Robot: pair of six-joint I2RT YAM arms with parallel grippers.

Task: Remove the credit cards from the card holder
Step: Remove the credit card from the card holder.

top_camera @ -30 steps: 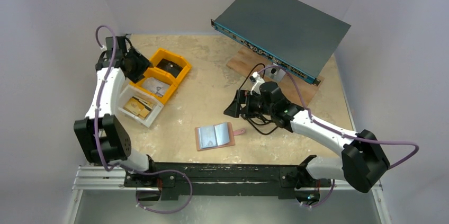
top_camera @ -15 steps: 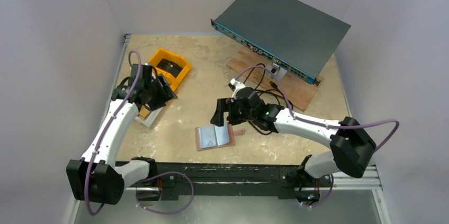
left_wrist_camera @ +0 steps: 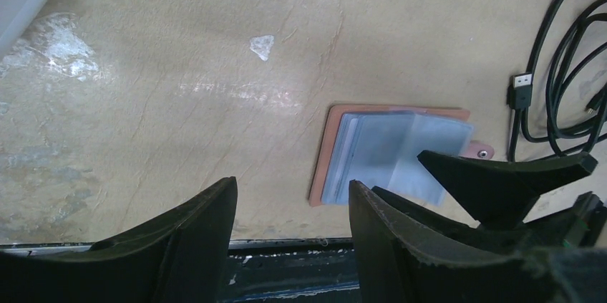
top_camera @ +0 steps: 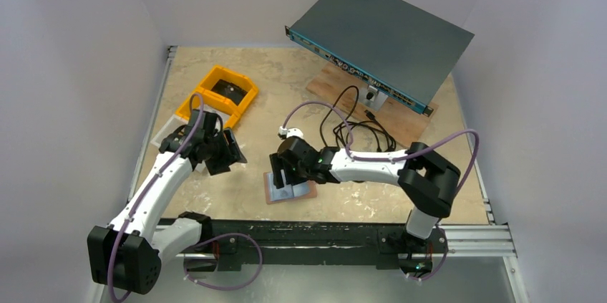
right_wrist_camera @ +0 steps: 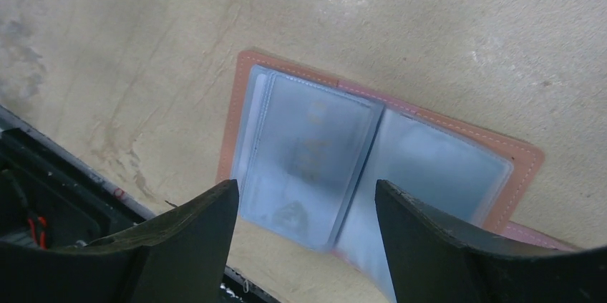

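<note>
The card holder (top_camera: 299,190) lies open on the table, tan outside, with pale blue-grey sleeves inside. It shows again in the left wrist view (left_wrist_camera: 390,149) and the right wrist view (right_wrist_camera: 315,145). The credit cards (right_wrist_camera: 308,138) sit inside the sleeves; faint print shows through the left page. My right gripper (top_camera: 281,175) hovers just above the holder, open, jaws astride the middle fold (right_wrist_camera: 306,195). My left gripper (top_camera: 223,158) hangs open over bare table left of the holder, nothing between its fingers (left_wrist_camera: 293,203).
Yellow bins (top_camera: 220,94) and a white tray (top_camera: 164,130) stand at the back left. A grey rack unit (top_camera: 383,31) rests on a wooden board (top_camera: 331,87) at the back right. Black cables (top_camera: 358,125) lie right of the holder. The black front rail (top_camera: 315,235) runs just below it.
My right arm has swung left and down over the holder, its jaws narrowing. My left arm has come away from the bins toward the holder.
</note>
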